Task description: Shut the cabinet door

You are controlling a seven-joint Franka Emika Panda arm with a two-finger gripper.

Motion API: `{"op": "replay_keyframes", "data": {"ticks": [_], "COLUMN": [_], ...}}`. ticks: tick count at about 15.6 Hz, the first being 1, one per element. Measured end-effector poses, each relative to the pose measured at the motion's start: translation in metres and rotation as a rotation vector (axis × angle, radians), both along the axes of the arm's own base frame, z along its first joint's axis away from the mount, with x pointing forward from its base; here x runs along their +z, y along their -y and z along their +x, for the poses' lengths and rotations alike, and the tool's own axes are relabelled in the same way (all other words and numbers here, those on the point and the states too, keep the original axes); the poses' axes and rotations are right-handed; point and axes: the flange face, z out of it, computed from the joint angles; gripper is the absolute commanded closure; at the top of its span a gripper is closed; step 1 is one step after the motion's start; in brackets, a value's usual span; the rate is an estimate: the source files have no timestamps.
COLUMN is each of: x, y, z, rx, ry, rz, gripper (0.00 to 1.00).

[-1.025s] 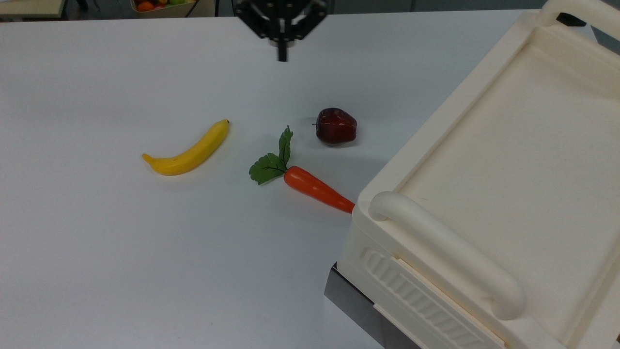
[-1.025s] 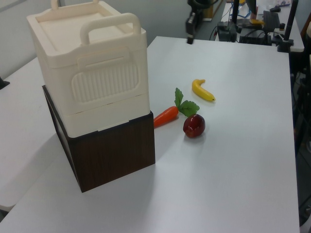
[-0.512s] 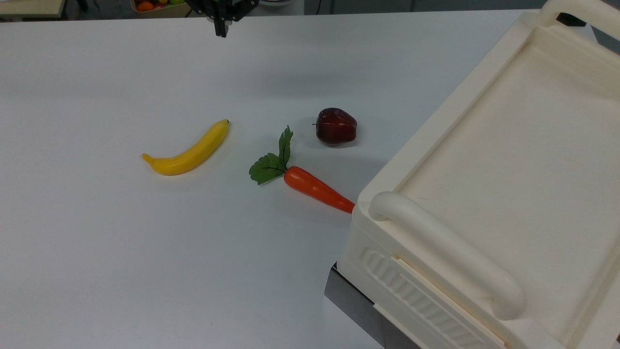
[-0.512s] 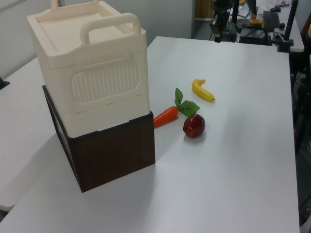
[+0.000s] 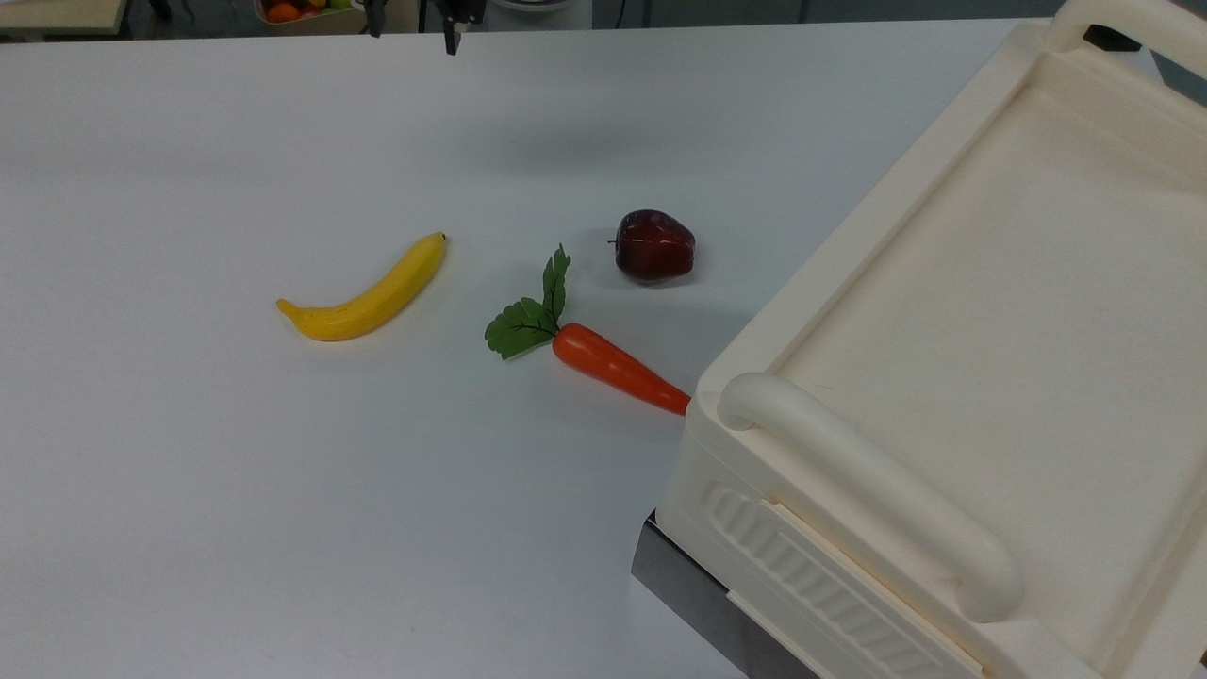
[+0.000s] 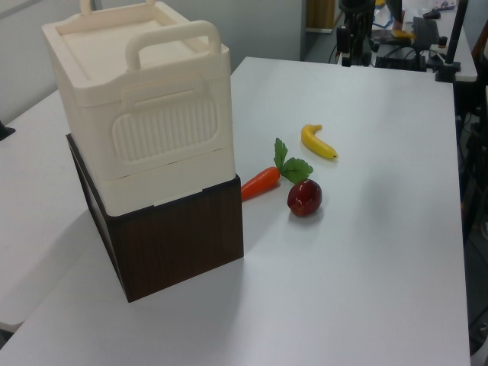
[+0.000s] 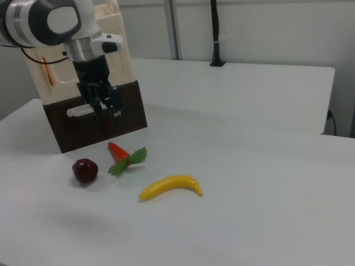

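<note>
Three smooth fruits: curved banana [image 5: 370, 294], tapered carrot [image 5: 618, 369], probably glossy apple [image 5: 654, 245].

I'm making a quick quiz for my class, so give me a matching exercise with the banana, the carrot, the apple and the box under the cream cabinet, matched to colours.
Things:
1. banana
2. carrot
3. apple
4. box under the cabinet

Colours:
A. dark brown
B. orange with green leaves
C. dark red
D. yellow

Pairs: 1-D, 2-B, 3-C, 4-A

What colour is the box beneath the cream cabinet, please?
Dark brown wood grain, clearest in the left view: the box.
</note>
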Motion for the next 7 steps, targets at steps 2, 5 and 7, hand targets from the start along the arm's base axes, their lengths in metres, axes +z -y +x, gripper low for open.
{"op": "replay_keyframes", "data": {"ticks": [2, 5, 7], "x": [-0.0006, -0.0006, -0.0006], "y": [0.0001, 0.0002, 0.0002], "z": [-0.0007, -0.0010, -0.0010], "rx": [-0.001, -0.001, -0.001], "ry": [-0.007, -0.008, -0.008], "rz": [0.000, 0.000, 0.000], "gripper": [0.00, 0.00, 0.00]}}
